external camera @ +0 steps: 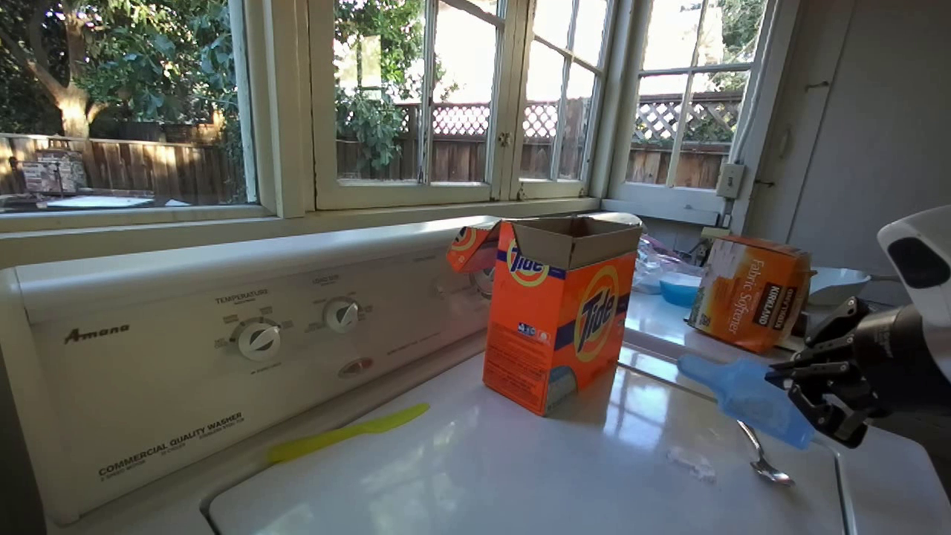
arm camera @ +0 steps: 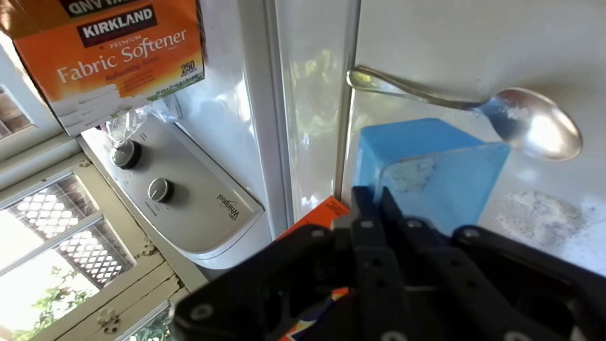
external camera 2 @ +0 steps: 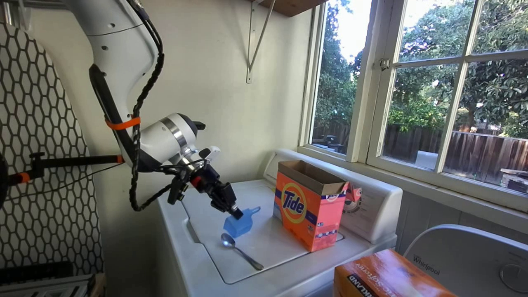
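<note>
My gripper (external camera: 774,377) is shut on one wall of a translucent blue scoop (external camera: 758,401). In an exterior view the gripper (external camera 2: 237,212) holds the scoop (external camera 2: 238,226) low over the washer lid; I cannot tell if it touches the lid. The scoop's handle points away from the arm. In the wrist view the fingertips (arm camera: 376,199) pinch the wall of the scoop (arm camera: 416,135), and whitish residue shows in its cup. A metal spoon (arm camera: 530,123) lies beside it. An open orange Tide box (external camera: 553,319) stands upright nearby, and it also shows in both other views (external camera 2: 305,214) (arm camera: 326,213).
White powder (external camera: 692,462) lies on the white washer lid (external camera: 520,475). A yellow-green knife-like utensil (external camera: 349,433) lies by the control panel (external camera: 223,357). A fabric softener box (external camera: 750,293), a blue bowl (external camera: 677,290) and a white bowl (external camera: 839,282) are on the neighbouring machine.
</note>
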Motion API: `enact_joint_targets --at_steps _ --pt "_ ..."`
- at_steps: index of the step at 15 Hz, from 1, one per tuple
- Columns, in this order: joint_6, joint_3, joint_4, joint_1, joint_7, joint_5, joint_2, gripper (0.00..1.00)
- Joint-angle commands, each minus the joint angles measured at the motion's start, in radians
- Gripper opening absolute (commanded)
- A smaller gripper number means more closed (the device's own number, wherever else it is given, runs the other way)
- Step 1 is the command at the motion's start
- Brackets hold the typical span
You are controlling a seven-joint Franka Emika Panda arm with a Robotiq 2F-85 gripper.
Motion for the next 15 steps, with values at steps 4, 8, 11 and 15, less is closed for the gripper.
enact_joint_targets --at_steps 4,8,11,15 --pt "-0.082 0.012 0.031 0.030 0.022 -0.040 0.054 0.01" --pt "-0.092 0.014 0.038 0.036 0.018 -0.045 0.064 0.01" --pt "-0.069 0.012 0.027 0.027 -0.002 -0.014 0.044 0.04" --pt "-0.069 0.012 0.028 0.027 -0.002 -0.016 0.045 0.04"
